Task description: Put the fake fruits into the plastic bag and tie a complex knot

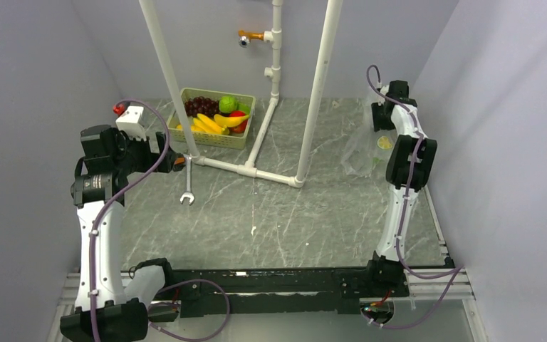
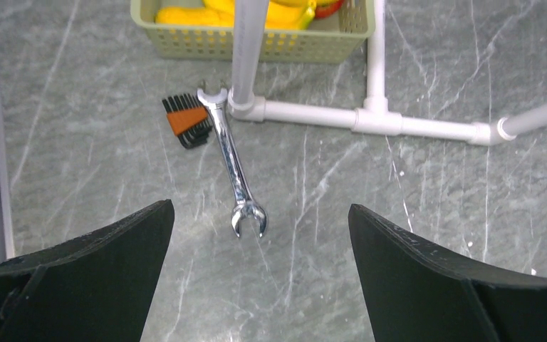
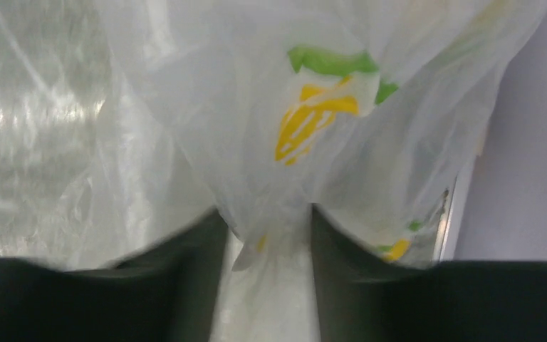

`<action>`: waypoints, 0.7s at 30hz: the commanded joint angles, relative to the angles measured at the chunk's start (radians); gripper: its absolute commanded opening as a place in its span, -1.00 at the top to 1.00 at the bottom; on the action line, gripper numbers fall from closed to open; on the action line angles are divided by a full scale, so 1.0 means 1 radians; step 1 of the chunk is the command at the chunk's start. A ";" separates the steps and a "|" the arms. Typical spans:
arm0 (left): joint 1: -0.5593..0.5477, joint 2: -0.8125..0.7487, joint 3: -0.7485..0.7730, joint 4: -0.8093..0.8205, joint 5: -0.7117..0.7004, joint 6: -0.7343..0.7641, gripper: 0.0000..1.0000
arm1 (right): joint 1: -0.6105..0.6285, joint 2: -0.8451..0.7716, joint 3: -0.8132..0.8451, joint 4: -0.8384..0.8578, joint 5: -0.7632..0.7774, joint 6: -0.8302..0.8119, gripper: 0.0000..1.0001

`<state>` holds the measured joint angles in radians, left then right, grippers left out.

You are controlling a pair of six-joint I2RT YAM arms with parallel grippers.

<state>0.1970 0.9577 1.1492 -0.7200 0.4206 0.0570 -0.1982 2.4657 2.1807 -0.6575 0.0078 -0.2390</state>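
The fake fruits (image 1: 217,114), yellow bananas, a green one, a red one and dark grapes, lie in a pale green basket (image 1: 214,140) at the back left. The bananas (image 2: 199,14) also show at the top of the left wrist view. The plastic bag (image 1: 362,153) lies crumpled at the back right. My right gripper (image 1: 381,128) hangs over it. In the right wrist view the plastic bag (image 3: 327,107), with its yellow and green print, is gathered between the fingers of my right gripper (image 3: 266,214), which press it from both sides. My left gripper (image 2: 260,206) stands open above bare table. No knot shows.
A silver wrench (image 2: 231,160) lies just beyond my left fingers, beside a set of hex keys (image 2: 187,121). A white pipe frame (image 1: 256,171) stands on the table between the basket and the bag. Grey walls close in on both sides.
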 commanded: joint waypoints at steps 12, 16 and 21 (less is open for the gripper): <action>0.003 -0.161 -0.090 0.197 0.248 -0.036 -0.99 | -0.052 -0.979 -0.835 -0.265 -0.407 -0.434 1.00; 0.002 -0.157 -0.108 0.170 0.383 -0.028 -0.99 | -0.052 -1.233 -0.966 -0.458 -0.501 -0.686 1.00; 0.002 -0.172 -0.136 0.125 0.512 0.046 -0.99 | -0.037 -1.446 -1.072 -0.678 -0.573 -1.067 1.00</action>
<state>0.1978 0.8021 1.0298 -0.5690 0.7609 0.0486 -0.2470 1.1141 1.1728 -1.1000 -0.4522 -0.9318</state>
